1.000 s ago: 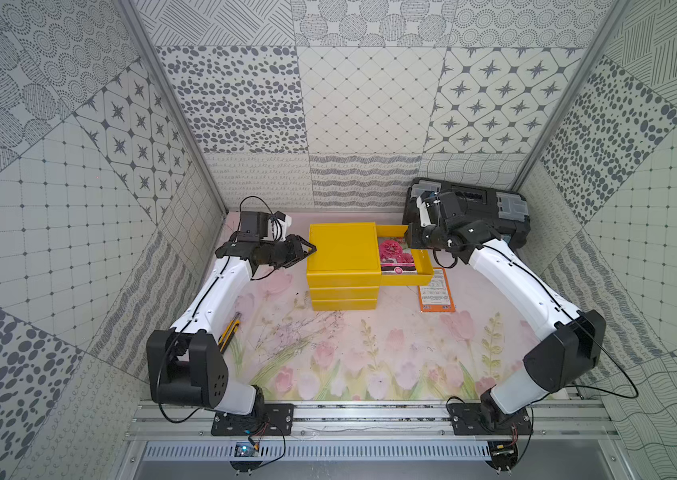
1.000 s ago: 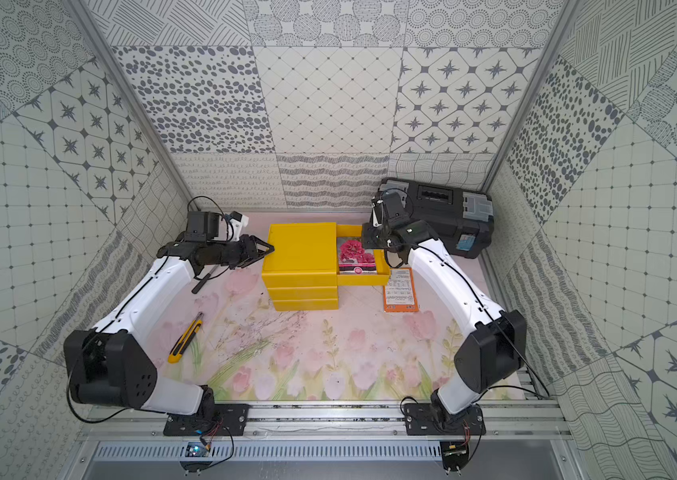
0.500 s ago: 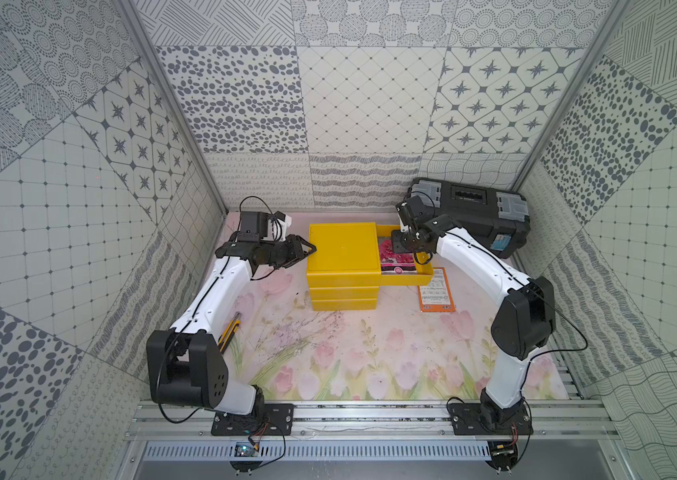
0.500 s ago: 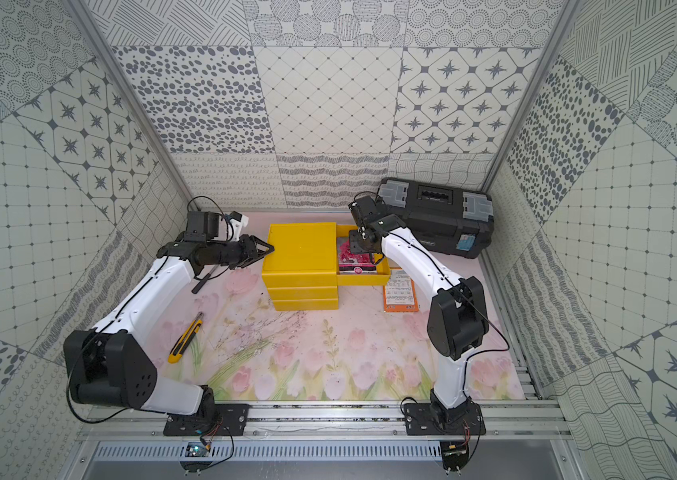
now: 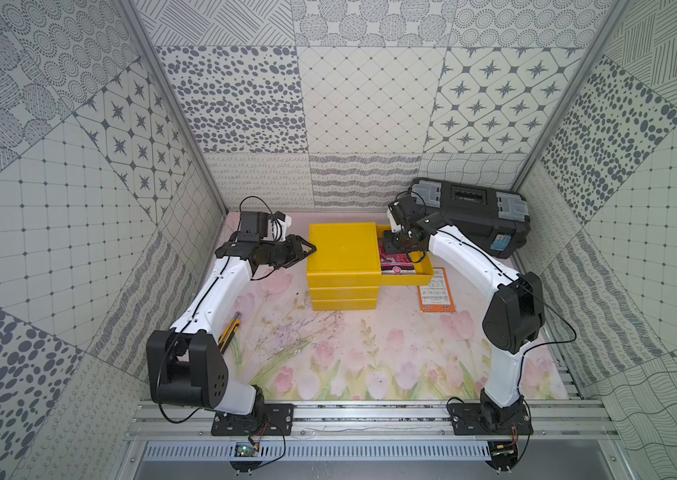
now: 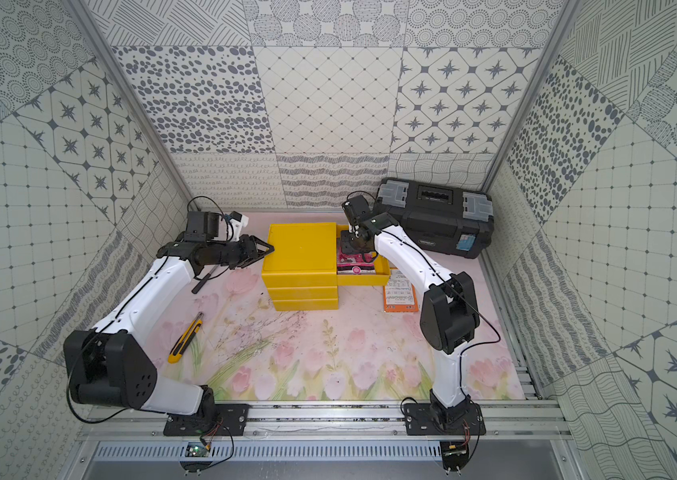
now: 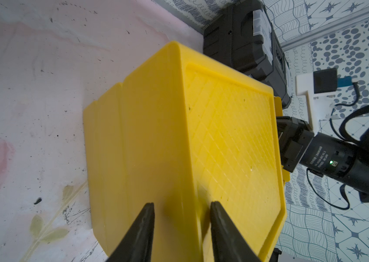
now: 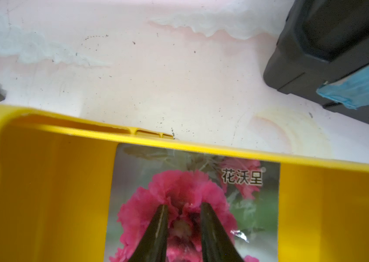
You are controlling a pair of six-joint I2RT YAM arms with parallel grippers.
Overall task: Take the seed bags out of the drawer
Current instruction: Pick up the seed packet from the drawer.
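**A:** What sits on the flowered table [image 5: 328, 353] between those patterned walls [image 5: 370, 104]?

**B:** A yellow cube [image 5: 343, 249] stands mid-table. Its top drawer [image 5: 405, 279] is pulled out on the right arm's side, near the toolbox [image 5: 470, 212].

**A:** And the bags?

**B:** The pink bag [image 8: 179, 186] lies flat in the drawer. The orange bag [image 5: 436, 295] is on the table, just beside the drawer.

**A:** Right claw?

**B:** The right claw [image 8: 184, 207] is down in the drawer, its tips on the pink bag with a narrow gap between them. I cannot tell whether it pinches the bag.

**A:** Left?

**B:** The left claw [image 7: 181, 206] straddles the cube's top edge, fingers apart. I cannot tell whether it grips or only touches. A knife [image 6: 185, 338] lies near that arm.
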